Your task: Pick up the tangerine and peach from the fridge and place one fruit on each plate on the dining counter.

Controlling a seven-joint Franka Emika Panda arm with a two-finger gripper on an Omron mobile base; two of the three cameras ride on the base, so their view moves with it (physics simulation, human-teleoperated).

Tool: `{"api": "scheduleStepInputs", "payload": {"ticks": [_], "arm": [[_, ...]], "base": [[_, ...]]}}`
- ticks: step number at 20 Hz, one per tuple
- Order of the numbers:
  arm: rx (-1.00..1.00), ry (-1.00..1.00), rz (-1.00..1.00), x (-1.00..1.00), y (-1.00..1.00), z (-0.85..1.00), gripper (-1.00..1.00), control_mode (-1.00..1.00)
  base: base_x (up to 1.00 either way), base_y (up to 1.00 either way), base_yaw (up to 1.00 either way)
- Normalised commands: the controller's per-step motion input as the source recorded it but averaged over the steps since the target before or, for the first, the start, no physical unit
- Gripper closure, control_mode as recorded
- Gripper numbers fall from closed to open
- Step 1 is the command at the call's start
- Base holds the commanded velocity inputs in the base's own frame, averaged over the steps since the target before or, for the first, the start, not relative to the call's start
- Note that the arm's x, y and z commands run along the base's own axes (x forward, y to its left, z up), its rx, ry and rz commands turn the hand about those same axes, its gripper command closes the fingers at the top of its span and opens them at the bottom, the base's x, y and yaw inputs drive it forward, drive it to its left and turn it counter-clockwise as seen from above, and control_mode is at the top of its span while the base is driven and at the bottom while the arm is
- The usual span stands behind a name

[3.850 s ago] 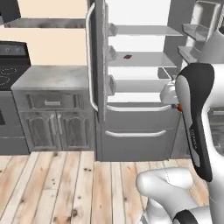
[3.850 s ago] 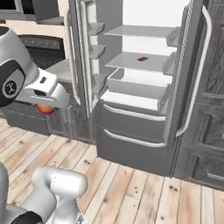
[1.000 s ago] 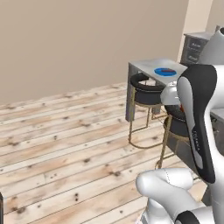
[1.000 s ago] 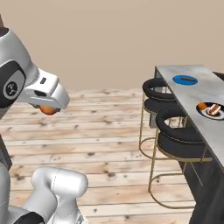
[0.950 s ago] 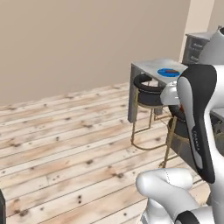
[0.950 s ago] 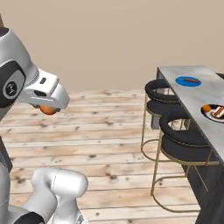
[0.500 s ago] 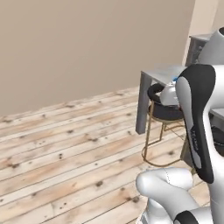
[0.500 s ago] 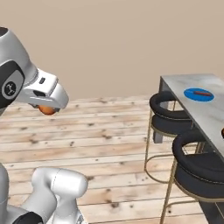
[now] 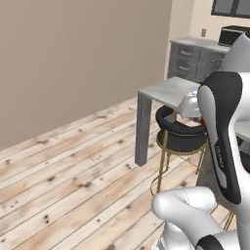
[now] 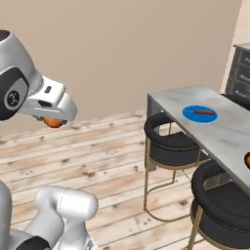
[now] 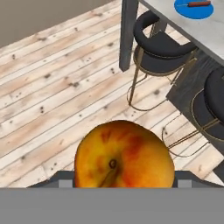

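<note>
My gripper (image 10: 52,118) is shut on the peach (image 11: 123,156), a round yellow-orange fruit with red blushes. I hold it high above the wooden floor, left of the dining counter (image 10: 220,132). The bright blue plate (image 10: 200,113) lies on the counter's far end with a thin reddish item on it; the hand view has this plate (image 11: 193,8) at its top right. A small orange fruit (image 10: 247,159), the tangerine by its look, lies on the counter at the frame's right edge. The fridge is out of view.
Black round stools (image 10: 170,141) with gold legs stand along the counter's near side, a second one (image 10: 222,195) closer to me. A beige wall (image 9: 73,58) runs behind the plank floor. Dark grey cabinets (image 9: 193,63) stand at the far right.
The whole scene has shifted as the base drove and turned: the counter and stools now sit closer and more central. The peach stays in my gripper.
</note>
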Motion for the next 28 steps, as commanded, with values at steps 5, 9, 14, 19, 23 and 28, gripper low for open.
{"api": "scheduleStepInputs", "payload": {"ticks": [5,9,14,19,23,28], "arm": [[0.0,0.0,0.0,0.0,0.0,0.0,1.0,1.0],[0.0,0.0,0.0,0.0,0.0,0.0,1.0,1.0],[0.0,0.0,0.0,0.0,0.0,0.0,1.0,1.0],[0.0,0.0,0.0,0.0,0.0,0.0,1.0,1.0],[0.0,0.0,0.0,0.0,0.0,0.0,1.0,1.0],[0.0,0.0,0.0,0.0,0.0,0.0,1.0,1.0]], "base": [[0.66,0.51,-0.76],[0.51,0.35,-0.85],[0.39,0.51,-0.78],[0.19,0.95,-0.56],[0.16,0.99,-0.49],[0.11,0.94,-0.5]]}}
